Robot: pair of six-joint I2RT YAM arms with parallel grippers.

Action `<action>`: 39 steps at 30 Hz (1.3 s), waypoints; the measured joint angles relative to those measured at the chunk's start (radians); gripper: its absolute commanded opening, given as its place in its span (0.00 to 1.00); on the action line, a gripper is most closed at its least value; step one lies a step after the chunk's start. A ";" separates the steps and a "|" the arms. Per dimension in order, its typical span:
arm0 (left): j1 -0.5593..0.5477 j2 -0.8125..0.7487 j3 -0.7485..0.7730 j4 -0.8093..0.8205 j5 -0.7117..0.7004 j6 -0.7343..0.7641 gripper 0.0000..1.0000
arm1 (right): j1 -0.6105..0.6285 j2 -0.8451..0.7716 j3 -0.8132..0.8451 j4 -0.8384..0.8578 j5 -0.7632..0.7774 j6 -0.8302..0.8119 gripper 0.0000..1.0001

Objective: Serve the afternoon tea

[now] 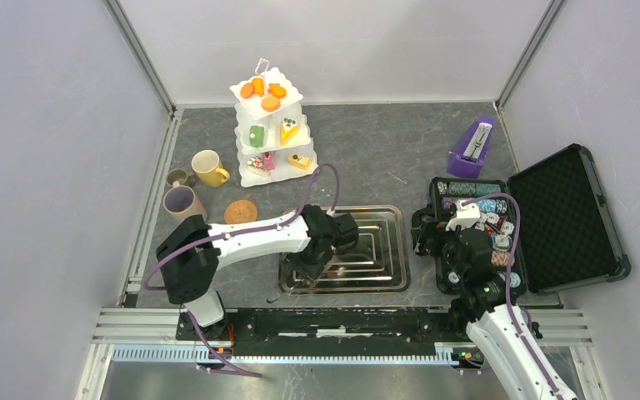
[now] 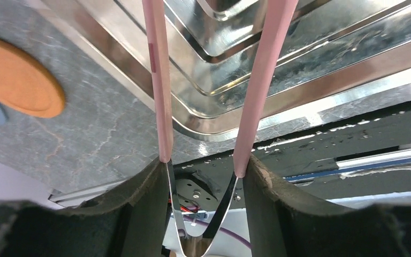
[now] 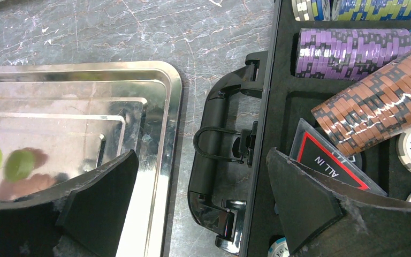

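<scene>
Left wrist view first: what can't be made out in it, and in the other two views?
Left wrist: tips of the pink tongs, cut off by the top edge.
Right wrist: green blobs in the steel tray, blurred.
Top external: toy cakes on the three-tier stand, too small; left gripper jaws, hidden under its own wrist.

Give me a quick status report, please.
Left hand shut on tongs over tray corner. Right hand open, empty, over chip case handle. Cakes on stand, mugs beside it. Nothing blocking.

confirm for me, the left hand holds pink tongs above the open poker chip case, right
Only the place is wrong. The left hand holds pink tongs above a corner of the steel tray, as the left wrist view shows.
</scene>
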 measured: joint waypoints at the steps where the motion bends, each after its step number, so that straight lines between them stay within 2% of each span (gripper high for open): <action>1: 0.001 -0.003 0.020 -0.011 -0.017 0.000 0.37 | 0.000 0.000 0.000 0.000 0.000 0.000 0.98; 4: 0.019 -0.032 0.105 -0.052 -0.067 0.001 0.36 | 0.000 0.000 0.000 0.000 0.000 0.000 0.98; 7: 0.093 -0.093 0.194 -0.083 -0.098 0.024 0.35 | 0.000 0.002 0.000 0.000 0.000 0.000 0.98; 15: 0.574 -0.251 0.528 -0.100 -0.153 0.180 0.34 | 0.000 0.011 0.000 0.000 0.000 0.000 0.98; 19: 0.695 -0.239 0.628 -0.104 -0.132 0.245 0.34 | 0.000 0.012 0.000 0.000 0.000 0.000 0.98; 24: 0.772 -0.116 0.748 -0.094 -0.068 0.276 0.36 | 0.000 0.012 0.000 0.000 0.000 0.000 0.98; 29: 0.800 0.048 0.868 -0.093 -0.039 0.286 0.39 | 0.000 0.008 0.000 -0.001 0.000 0.000 0.98; 39: 0.806 0.131 0.954 -0.116 -0.036 0.288 0.56 | 0.000 0.014 0.000 0.000 0.000 0.000 0.98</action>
